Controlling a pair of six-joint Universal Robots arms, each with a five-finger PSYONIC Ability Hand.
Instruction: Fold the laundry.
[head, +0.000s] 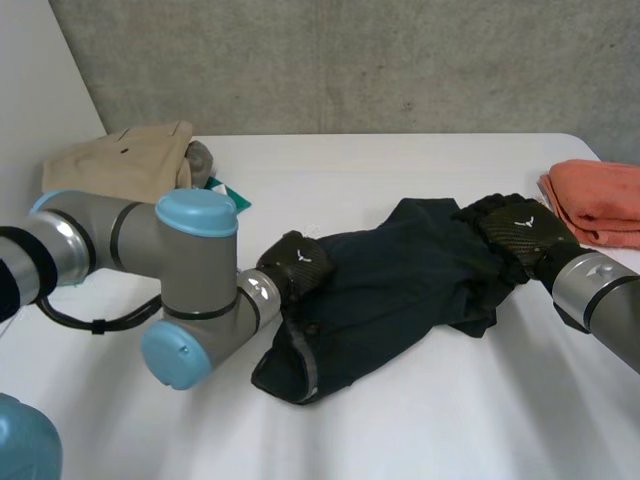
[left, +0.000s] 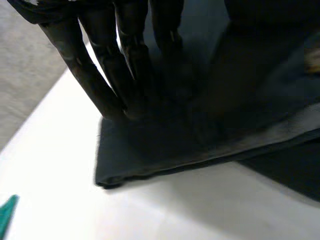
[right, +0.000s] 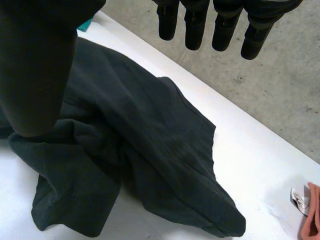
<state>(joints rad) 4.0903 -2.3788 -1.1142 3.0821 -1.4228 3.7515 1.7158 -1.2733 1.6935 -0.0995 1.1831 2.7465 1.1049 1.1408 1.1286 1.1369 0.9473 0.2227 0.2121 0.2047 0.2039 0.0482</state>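
A dark navy garment (head: 400, 270) lies crumpled across the middle of the white table (head: 420, 420). My left hand (head: 297, 262) is on its left end. Its fingers (left: 107, 75) reach down into the cloth (left: 165, 150) just inside a hemmed edge, with the thumb opposite them, pinching the fabric. My right hand (head: 515, 232) is at the garment's right end. In the right wrist view its fingers (right: 195, 30) hang straight above the cloth (right: 150, 130), the thumb stands apart from them, and it holds nothing.
A folded beige garment (head: 125, 155) with a grey piece (head: 200, 158) beside it lies at the back left. A teal item (head: 225, 192) sits near it. Folded orange cloth (head: 600, 200) lies at the right edge. A concrete wall stands behind the table.
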